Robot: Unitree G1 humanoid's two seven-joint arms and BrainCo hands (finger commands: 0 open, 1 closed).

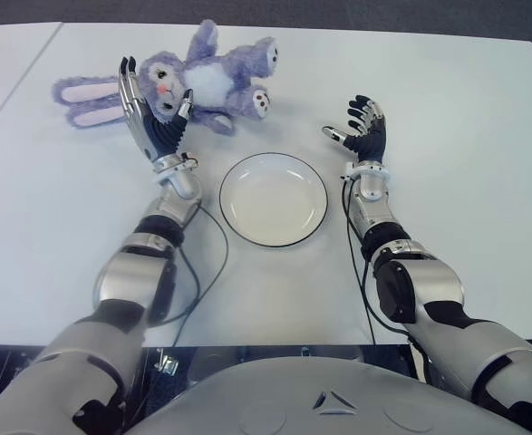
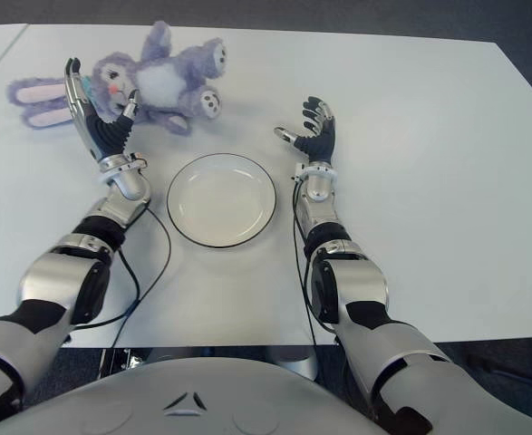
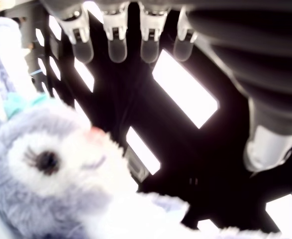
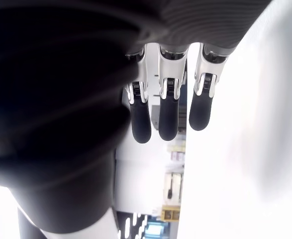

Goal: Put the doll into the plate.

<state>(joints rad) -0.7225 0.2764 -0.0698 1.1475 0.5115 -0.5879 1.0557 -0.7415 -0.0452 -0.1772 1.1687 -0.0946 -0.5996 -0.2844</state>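
Observation:
The doll (image 1: 213,80), a purple plush rabbit with a white belly and long pink-lined ears, lies on the white table at the far left. My left hand (image 1: 154,101) stands upright just in front of its head, fingers straight and spread, thumb beside the cheek, holding nothing. In the left wrist view the doll's face (image 3: 51,159) is at the lower left, below the extended fingers (image 3: 117,47). The white plate (image 1: 273,199) with a dark rim sits empty in the middle, nearer than the doll. My right hand (image 1: 349,124) is to the right of the plate, open and empty.
The white table (image 1: 456,217) stretches wide to the right of the plate. Thin black cables (image 1: 213,263) hang from both forearms and trail over the table's near part. A table seam runs along the far left (image 1: 16,86).

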